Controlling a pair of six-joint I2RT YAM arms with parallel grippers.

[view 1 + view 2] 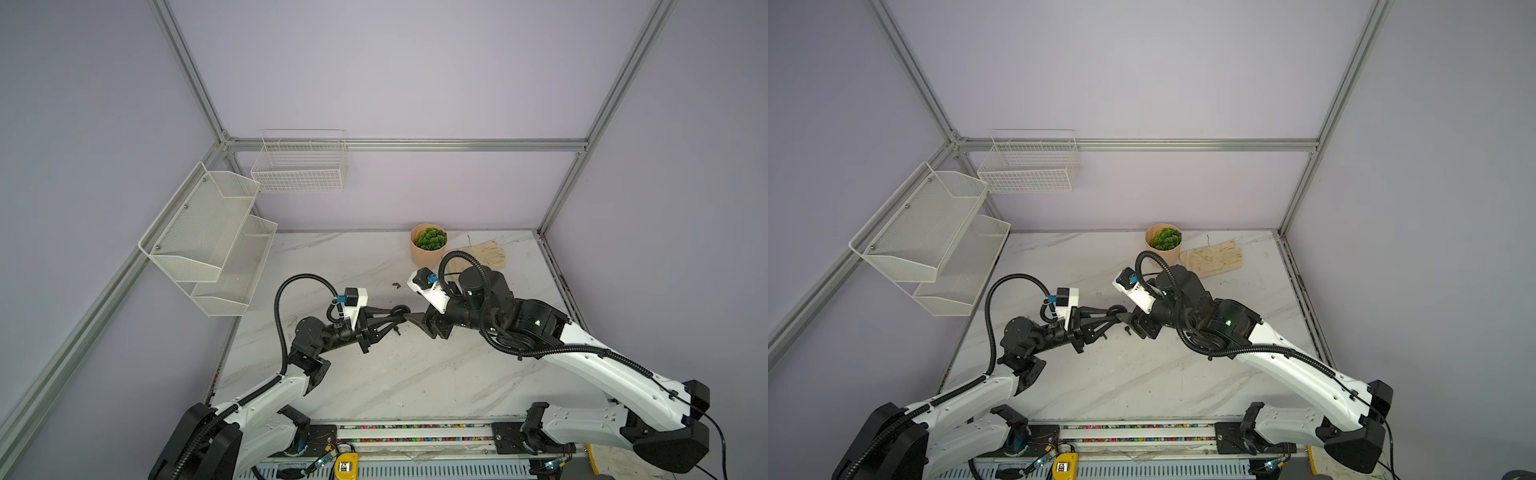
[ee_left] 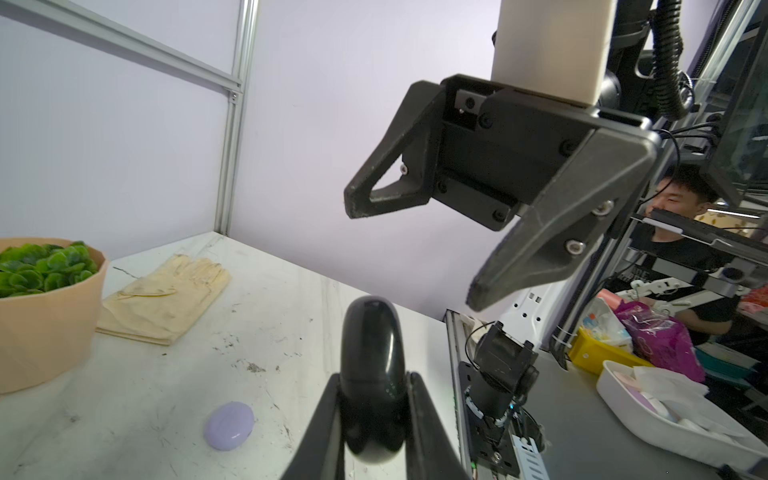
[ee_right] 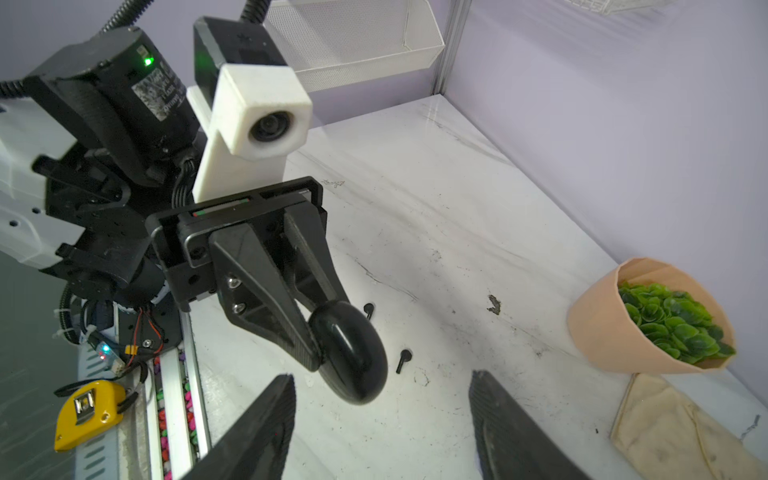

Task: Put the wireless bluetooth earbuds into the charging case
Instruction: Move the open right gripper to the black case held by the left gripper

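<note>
Right wrist view: the left gripper (image 3: 328, 332) is clamped tight on the black charging case (image 3: 353, 361), held above the marble table (image 3: 457, 208). The right gripper (image 2: 413, 251) faces it, jaws spread wide and empty. One black earbud (image 3: 404, 360) lies on the table just past the held case, a second black earbud (image 3: 368, 309) behind it (a lilac case (image 2: 229, 426) lies below the right gripper too).

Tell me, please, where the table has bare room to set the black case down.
Bare: the near stretch of table between the two arm bases, and the far-left strip between mesh shelf and plant pot. Crowded: the middle, with the black earbuds, and the corner with pot and glove.
</note>
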